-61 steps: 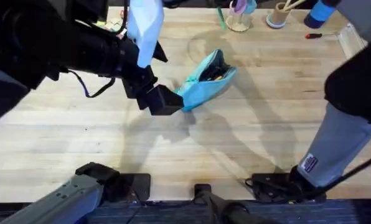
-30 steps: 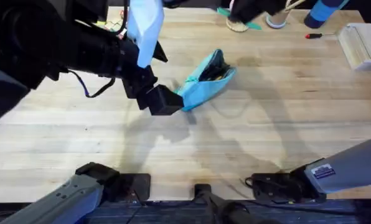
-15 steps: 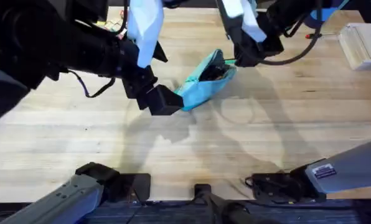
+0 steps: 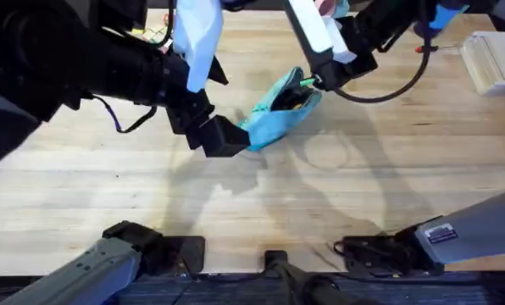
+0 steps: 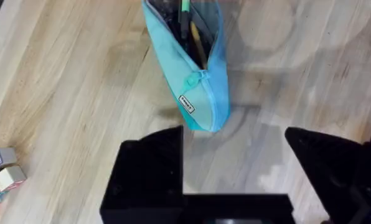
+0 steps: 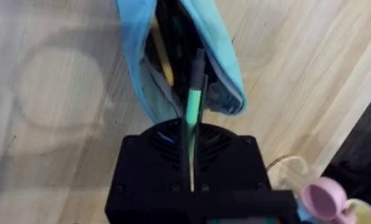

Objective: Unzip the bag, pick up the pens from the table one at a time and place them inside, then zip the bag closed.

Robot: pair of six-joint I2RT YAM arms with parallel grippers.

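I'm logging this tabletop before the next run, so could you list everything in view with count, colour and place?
Bag: one, turquoise-blue, mid-table, unzipped, mouth gaping toward the far side.
Green pen: one, bright green with a dark tip, tip pointing into the bag's mouth.
Yellow stick: one, inside the bag; cannot tell what it is.
Screwdriver: one, red handle, far right of the table.
Pale box: one, far right edge.
Letter blocks: a few, pale, beside the left arm.
Table: one, light wood planks.
Left gripper: black fingers open, at the bag's closed end.
Right gripper: black fingers shut on the green pen, above the bag's mouth.
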